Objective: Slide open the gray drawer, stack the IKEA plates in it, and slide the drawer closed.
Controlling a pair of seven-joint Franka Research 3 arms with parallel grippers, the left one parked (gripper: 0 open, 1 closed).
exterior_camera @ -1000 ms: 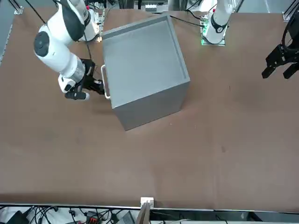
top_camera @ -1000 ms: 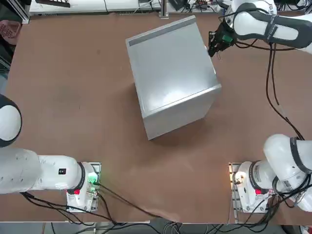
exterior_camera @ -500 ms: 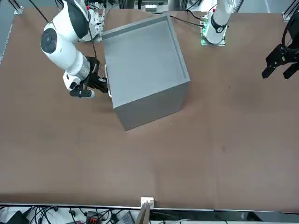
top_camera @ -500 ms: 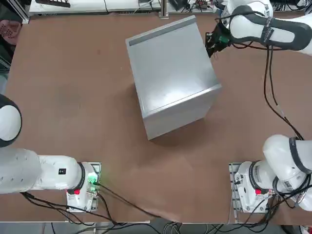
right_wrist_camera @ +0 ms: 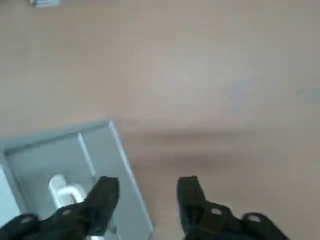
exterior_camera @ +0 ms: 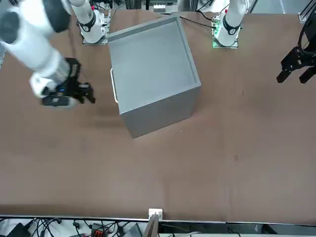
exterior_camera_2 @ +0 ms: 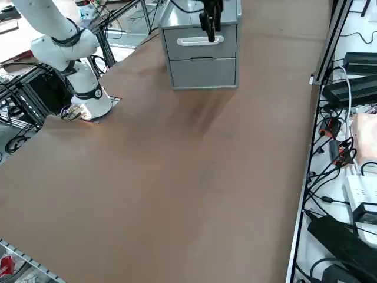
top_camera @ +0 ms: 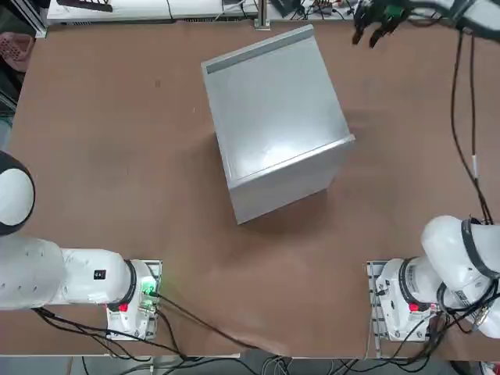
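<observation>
Right gripper [right_wrist_camera: 148,184] is wide open, two dark fingers [right_wrist_camera: 104,197] standing well apart, nothing in its grip; it hovers off the handle side of the gray cabinet [top_camera: 277,109], apart from it in the front view. Cabinet is box-shaped, plain gray top with a raised rim, sitting on the brown table [exterior_camera_2: 147,165], turned at an angle to the table edges. Its front has two gray drawers, one above the other, both fully shut: the gray drawer [exterior_camera_2: 177,52] on top with a white bar handle [exterior_camera_2: 191,42], and the lower drawer [exterior_camera_2: 203,73] with a dark slot at its upper edge. In the right side view the gripper overlaps part of the white handle; front view shows a gap between them. Wrist view has the handle partly behind one finger, cabinet front angled beneath. Right arm [exterior_camera_2: 59,41] reaches out from its base at the table edge, black cables hanging off it. Markings: a red item [exterior_camera_2: 6,265] with white patches lies off the table in the right side view, lettering too small to read. White power strip [exterior_camera_2: 360,197] and black cables lie beyond the table's metal edge rail [exterior_camera_2: 303,177].
</observation>
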